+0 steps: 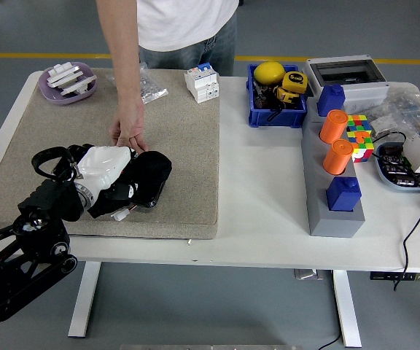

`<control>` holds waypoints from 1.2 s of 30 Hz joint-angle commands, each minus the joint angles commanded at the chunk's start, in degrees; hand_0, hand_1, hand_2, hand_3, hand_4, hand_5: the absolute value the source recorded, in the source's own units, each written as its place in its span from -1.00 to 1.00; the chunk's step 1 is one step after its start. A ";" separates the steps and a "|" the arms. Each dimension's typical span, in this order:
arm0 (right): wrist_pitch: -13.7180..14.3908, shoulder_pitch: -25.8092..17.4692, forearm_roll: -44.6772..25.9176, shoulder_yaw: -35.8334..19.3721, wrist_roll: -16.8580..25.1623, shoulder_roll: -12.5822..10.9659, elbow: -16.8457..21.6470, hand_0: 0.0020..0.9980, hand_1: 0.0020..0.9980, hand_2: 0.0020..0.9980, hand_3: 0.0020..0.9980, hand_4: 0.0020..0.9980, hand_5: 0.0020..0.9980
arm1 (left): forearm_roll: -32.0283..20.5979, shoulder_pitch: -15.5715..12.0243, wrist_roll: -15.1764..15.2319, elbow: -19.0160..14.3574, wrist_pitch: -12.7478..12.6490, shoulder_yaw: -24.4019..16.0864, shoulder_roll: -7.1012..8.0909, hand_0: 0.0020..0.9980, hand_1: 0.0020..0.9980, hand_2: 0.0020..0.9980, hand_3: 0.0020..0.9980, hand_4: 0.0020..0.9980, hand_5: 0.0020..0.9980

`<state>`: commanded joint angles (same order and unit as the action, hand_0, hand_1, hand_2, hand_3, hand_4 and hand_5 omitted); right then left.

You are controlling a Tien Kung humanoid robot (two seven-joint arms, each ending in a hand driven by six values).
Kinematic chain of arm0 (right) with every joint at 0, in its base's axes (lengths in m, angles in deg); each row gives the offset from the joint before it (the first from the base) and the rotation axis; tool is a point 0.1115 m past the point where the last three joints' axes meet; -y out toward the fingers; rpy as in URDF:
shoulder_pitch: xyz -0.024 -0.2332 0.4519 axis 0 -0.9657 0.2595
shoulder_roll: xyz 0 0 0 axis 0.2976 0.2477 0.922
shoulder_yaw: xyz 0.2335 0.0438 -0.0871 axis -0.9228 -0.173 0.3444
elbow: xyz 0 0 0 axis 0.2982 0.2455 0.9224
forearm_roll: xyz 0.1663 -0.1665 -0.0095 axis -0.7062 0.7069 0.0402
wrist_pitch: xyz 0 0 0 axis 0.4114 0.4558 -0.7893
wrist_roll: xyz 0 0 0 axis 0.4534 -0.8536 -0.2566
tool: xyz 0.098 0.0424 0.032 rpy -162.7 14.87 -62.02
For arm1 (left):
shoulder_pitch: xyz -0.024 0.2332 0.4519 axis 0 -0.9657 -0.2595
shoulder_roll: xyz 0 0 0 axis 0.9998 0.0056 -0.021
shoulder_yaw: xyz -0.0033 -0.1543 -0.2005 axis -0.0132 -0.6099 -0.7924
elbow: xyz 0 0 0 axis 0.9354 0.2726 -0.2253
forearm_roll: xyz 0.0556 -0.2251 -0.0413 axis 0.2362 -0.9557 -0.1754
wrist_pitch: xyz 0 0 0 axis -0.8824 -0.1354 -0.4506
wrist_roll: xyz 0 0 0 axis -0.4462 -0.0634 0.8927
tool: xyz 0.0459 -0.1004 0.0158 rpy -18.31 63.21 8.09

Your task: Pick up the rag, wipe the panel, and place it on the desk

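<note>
Fingers (126, 191) of left hand (106, 166) amid crumpled black rag (146, 175) atop glossy panel (133, 205)

Left hand (106, 169) with black rag (146, 173) on the panel (138, 197), person's hand (128, 127) at its far edge.

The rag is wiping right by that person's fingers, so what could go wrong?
The left hand pushes the black rag across the panel, close beside the person's hand holding it, so it might bump those fingers. The wiping could also snag the small white plug by the panel's near edge.
</note>
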<state>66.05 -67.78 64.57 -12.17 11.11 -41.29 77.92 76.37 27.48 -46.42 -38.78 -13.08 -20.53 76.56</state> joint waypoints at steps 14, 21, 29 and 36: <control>0.00 -0.12 -0.32 0.41 -0.04 -0.03 -0.03 0.51 0.37 0.39 0.43 1.00 0.22 | 0.07 0.52 -1.34 -2.08 0.59 0.96 -1.27 -0.56 -0.70 0.07 -0.07 -0.67 -1.00; 0.04 -0.16 -0.24 0.43 -0.08 0.00 0.00 0.51 0.37 0.39 0.43 1.00 0.22 | 0.24 -0.07 -1.55 -1.10 0.49 -0.01 -0.86 -0.56 -0.71 0.07 -0.08 -0.68 -1.00; 0.06 -0.11 0.60 0.54 -0.13 -0.01 0.03 0.51 0.36 0.39 0.44 1.00 0.22 | 0.93 -1.11 -2.41 0.37 1.30 -2.66 0.41 -0.56 -0.70 0.07 -0.07 -0.66 -1.00; 0.05 -0.10 1.52 0.46 -0.16 0.04 0.04 0.51 0.35 0.39 0.44 1.00 0.22 | 1.41 -2.03 -2.53 3.15 1.40 -5.60 1.56 -0.56 -0.69 0.07 -0.05 -0.60 -1.00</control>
<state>66.10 -67.88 66.09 -11.70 10.95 -41.25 77.97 77.77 25.45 -48.95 -35.63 -11.67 -26.13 78.12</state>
